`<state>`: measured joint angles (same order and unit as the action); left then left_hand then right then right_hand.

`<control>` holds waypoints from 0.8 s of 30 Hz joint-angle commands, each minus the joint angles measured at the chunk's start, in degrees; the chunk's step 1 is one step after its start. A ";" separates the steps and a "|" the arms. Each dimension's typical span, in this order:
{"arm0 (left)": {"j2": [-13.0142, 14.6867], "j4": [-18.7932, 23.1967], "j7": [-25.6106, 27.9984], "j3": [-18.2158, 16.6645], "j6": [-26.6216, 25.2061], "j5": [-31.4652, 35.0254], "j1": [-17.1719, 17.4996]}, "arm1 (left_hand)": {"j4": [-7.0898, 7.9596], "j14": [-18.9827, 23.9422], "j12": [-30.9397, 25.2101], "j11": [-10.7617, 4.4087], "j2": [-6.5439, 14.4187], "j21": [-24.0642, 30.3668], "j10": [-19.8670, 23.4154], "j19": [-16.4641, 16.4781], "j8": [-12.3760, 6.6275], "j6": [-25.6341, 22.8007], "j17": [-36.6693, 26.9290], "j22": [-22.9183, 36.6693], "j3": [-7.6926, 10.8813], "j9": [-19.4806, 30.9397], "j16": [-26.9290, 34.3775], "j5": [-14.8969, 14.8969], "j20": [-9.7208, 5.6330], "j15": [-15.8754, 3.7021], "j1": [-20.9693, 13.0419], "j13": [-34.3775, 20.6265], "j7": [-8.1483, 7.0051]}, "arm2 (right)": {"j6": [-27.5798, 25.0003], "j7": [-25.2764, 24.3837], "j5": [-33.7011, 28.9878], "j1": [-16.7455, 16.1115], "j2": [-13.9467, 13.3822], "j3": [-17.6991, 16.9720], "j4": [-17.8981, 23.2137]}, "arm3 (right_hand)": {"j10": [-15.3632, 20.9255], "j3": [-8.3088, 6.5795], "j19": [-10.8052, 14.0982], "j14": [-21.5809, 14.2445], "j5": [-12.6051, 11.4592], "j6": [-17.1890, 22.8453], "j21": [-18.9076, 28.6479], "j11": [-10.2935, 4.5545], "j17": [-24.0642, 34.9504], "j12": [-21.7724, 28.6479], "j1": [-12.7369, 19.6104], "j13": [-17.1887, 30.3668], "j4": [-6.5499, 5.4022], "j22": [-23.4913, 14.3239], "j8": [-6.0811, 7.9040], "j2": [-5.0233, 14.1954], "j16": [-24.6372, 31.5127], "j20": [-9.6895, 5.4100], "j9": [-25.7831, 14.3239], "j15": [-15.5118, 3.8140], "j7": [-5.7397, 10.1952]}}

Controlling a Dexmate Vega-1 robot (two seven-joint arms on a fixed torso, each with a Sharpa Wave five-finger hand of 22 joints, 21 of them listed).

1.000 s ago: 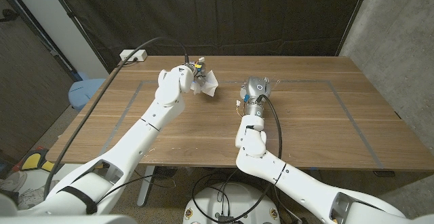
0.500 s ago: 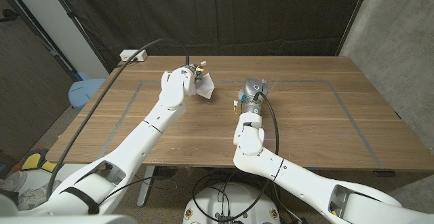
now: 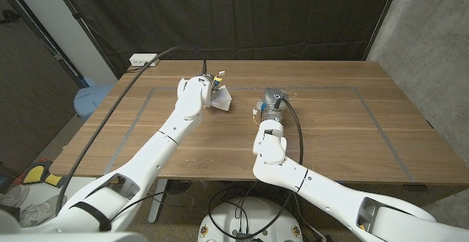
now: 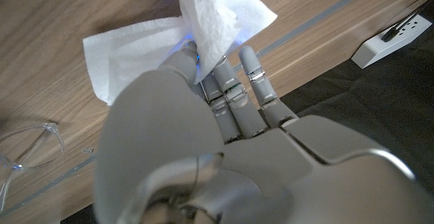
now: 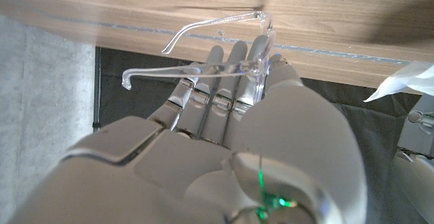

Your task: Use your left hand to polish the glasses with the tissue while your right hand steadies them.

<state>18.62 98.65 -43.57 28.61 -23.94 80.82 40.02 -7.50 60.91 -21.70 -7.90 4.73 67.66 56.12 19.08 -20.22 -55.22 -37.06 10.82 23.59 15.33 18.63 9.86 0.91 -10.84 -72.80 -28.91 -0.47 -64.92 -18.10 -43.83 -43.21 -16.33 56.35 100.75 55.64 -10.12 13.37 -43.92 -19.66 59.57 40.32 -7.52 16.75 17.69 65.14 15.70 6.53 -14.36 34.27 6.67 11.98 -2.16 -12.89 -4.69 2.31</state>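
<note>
1. Tissue is pinched in the fingers of the left hand, and it hangs as a white crumpled sheet just over the wooden counter.
2. Glasses are clear-framed and are held by the right hand; in the right wrist view its fingers close on one temple and on the frame, and the lenses are lifted off the wood.
3. In the head view both hands are over the far half of the counter, near each other but apart, so the tissue does not touch the glasses.
4. The step in hand seems to be the setting down: both things are gripped, and the hands are lowering them to the counter.
5. The next move probably calls for letting go of the tissue on the counter, then setting down the glasses.
6. The thin temples may bend or slip if the push is too hard.
7. A white power strip lies at the far left edge of the counter, and a black cable passes beside the left arm.
8. Nothing lies between the two hands.
</note>
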 commanded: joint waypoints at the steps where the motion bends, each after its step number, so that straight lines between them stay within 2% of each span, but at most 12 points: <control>1: -0.60 -0.80 -4.02 -0.03 0.71 1.54 -0.45 | 1.63 -2.73 2.56 0.68 0.18 -0.34 -3.63 -1.02 1.42 3.62 0.82 -0.39 -0.05 0.29 -2.16 -0.01 0.71 -1.57 3.03 0.79 -0.25 | 5.22 0.44 8.16 -2.71 -0.03 -5.23 1.93 | -1.19 -0.31 0.75 -0.64 0.04 -0.41 0.74 -1.12 0.13 0.05 -0.35 0.15 -0.26 0.08 -0.29 0.27 0.24 -0.86 -0.48 -7.55 0.14; 3: -0.70 -0.78 -4.37 -0.14 0.75 1.58 -0.45 | 2.91 -7.38 5.29 1.40 -0.88 -1.43 -7.21 -2.02 3.06 7.57 2.46 -0.71 -0.62 0.23 -5.16 0.06 1.10 -0.08 5.80 1.89 -1.61 | 5.64 -0.28 9.14 -3.38 0.31 -6.22 2.37 | -1.25 -0.31 0.91 -0.74 0.08 -0.64 0.91 -0.87 0.16 -0.01 -0.50 0.14 -0.37 0.12 -0.38 0.36 0.29 -0.75 -0.41 -7.51 0.36; 8: -0.96 -0.36 -5.28 -0.89 0.80 0.84 -0.31 | 6.89 -18.49 11.20 3.17 -3.30 -6.56 -17.13 -6.76 7.30 17.86 8.39 -1.04 -2.93 -0.18 -8.45 0.67 4.11 4.07 13.42 4.50 -2.47 | 7.55 -2.43 12.14 -5.44 1.19 -9.36 3.56 | -1.31 -0.36 1.28 -1.13 0.24 -1.26 1.40 -0.40 0.28 -0.17 -0.82 0.10 -0.58 0.23 -0.57 0.55 0.49 -0.52 -0.17 -7.22 0.99; 9: -1.12 -0.16 -4.98 -1.39 0.74 0.12 -0.04 | 8.56 -20.04 11.28 3.63 -3.64 -7.38 -18.16 -6.52 7.70 18.89 9.41 -1.06 -3.99 -0.30 -8.24 0.75 3.97 4.59 16.14 5.02 -2.39 | 7.95 -3.01 12.65 -5.85 1.40 -9.93 3.71 | -1.32 -0.36 1.27 -1.12 0.27 -1.38 1.44 -0.38 0.31 -0.19 -0.89 0.10 -0.63 0.24 -0.62 0.61 0.51 -0.53 -0.13 -7.21 1.20; 10: -1.20 0.06 -4.64 -1.82 0.74 -0.56 0.20 | 9.94 -24.01 11.60 4.82 -3.90 -9.24 -21.24 -8.27 9.45 24.15 11.04 -0.96 -4.88 -0.69 -8.46 1.10 4.89 5.97 18.31 5.94 -2.48 | 8.13 -3.46 12.88 -6.09 1.45 -10.16 3.84 | -1.34 -0.40 1.30 -1.20 0.29 -1.52 1.51 -0.32 0.35 -0.22 -0.91 0.10 -0.67 0.25 -0.66 0.71 0.56 -0.43 -0.09 -7.15 1.19; 11: -1.29 0.19 -4.17 -2.05 0.56 -0.80 0.39 | 10.98 -26.73 11.65 5.45 -4.17 -10.40 -24.34 -8.50 9.76 27.19 12.38 -0.95 -5.66 -0.98 -8.29 1.26 5.09 7.40 19.96 6.77 -2.98 | 8.06 -3.81 12.92 -6.16 1.48 -10.16 3.88 | -1.33 -0.41 1.33 -1.30 0.31 -1.72 1.56 -0.28 0.37 -0.24 -0.94 0.09 -0.68 0.26 -0.74 0.73 0.60 -0.44 -0.05 -7.09 1.25; 12: -1.47 0.45 -3.31 -2.48 0.30 -1.36 0.80 | 12.37 -28.21 11.36 5.82 -4.35 -11.34 -25.51 -8.82 9.63 28.50 13.23 -0.95 -6.66 -1.16 -8.13 1.26 5.04 7.68 22.19 7.34 -3.10 | 8.18 -4.27 12.96 -6.31 1.47 -10.21 3.97 | -1.53 -0.43 1.42 -1.30 0.35 -1.84 1.67 -0.15 0.40 -0.35 -0.96 0.09 -0.69 0.28 -0.77 0.76 0.61 -0.35 0.01 -7.04 1.29; 13: -1.58 0.70 -2.70 -2.95 0.22 -2.11 1.12 | 13.52 -30.82 11.43 7.03 -4.45 -12.47 -27.64 -9.58 9.84 31.00 14.22 -0.89 -7.57 -1.45 -8.26 1.41 5.45 9.13 24.08 8.04 -2.97 | 8.45 -4.83 13.08 -6.56 1.51 -10.36 4.06 | -1.66 -0.46 1.47 -1.30 0.39 -2.30 1.76 -0.12 0.44 -0.43 -0.99 0.09 -0.70 0.30 -0.93 0.78 0.63 -0.35 0.08 -6.97 1.47; 16: -1.46 1.28 -1.58 -3.25 -0.07 -2.62 1.58 | 14.23 -34.30 11.32 7.88 -4.07 -14.61 -30.92 -11.38 10.09 36.04 15.81 -0.84 -8.16 -1.96 -8.11 1.78 6.74 11.18 25.22 9.19 -2.69 | 8.32 -5.30 13.19 -6.60 1.34 -10.19 4.30 | -2.82 -0.61 1.44 -1.12 0.57 -3.29 2.07 0.08 0.55 -1.03 -0.93 0.08 -0.62 0.38 -1.26 0.85 0.60 -0.22 0.33 -6.74 1.70; 18: -1.49 1.57 -1.12 -3.49 -0.34 -3.08 1.79 | 14.58 -39.25 11.52 8.44 -4.27 -16.77 -36.02 -13.04 9.99 40.78 17.50 -0.78 -9.09 -2.49 -8.25 1.93 7.24 12.71 26.31 10.42 -2.92 | 8.04 -5.46 13.15 -6.55 1.20 -9.95 4.47 | -3.95 -0.71 1.22 -0.93 0.84 -5.57 2.48 0.19 0.69 -1.69 -0.99 0.09 -0.50 0.51 -2.03 0.70 0.59 -0.02 0.66 -6.43 1.65; 21: -1.54 1.95 -0.16 -4.03 -0.55 -4.25 2.17 | 14.91 -42.93 11.43 9.39 -4.22 -18.29 -38.74 -14.47 10.03 43.97 18.53 -0.73 -9.78 -2.77 -8.40 1.99 7.67 14.01 27.27 11.14 -2.54 | 7.94 -5.64 13.44 -6.67 1.09 -9.97 4.80 | -5.80 -0.58 0.94 -0.27 1.24 -8.87 3.01 0.62 0.88 -2.65 -1.65 0.12 -0.71 0.69 -3.20 0.51 0.48 0.26 0.97 -6.15 2.04; 24: -1.43 2.41 0.95 -4.47 -0.59 -5.41 2.57 | 15.05 -44.70 11.26 9.27 -4.22 -19.03 -39.83 -15.09 9.94 45.27 19.05 -0.72 -10.16 -2.90 -8.42 2.01 7.71 14.57 27.79 11.49 -2.24 | 8.36 -5.17 14.85 -7.11 1.09 -10.99 5.56 | -7.25 -0.62 0.68 0.60 1.47 -11.25 3.41 1.03 0.98 -3.33 -1.96 0.15 -0.74 0.86 -4.12 0.49 0.26 0.48 1.14 -5.69 2.86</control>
<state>17.32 99.65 -45.66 25.83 -23.83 78.88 41.23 7.47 17.45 -10.37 1.28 0.33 49.10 17.08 4.55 -10.37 -10.85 -18.25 10.02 13.72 12.50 10.34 11.40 8.33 3.21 -45.34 -17.58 -2.93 -57.58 -22.26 -31.92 -48.99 -15.25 47.27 104.61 49.51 -10.60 14.08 -44.11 -18.38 50.08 43.09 -6.60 17.45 15.02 63.96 15.69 6.04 -13.57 30.89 7.19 12.38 -2.03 -11.56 -4.86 4.73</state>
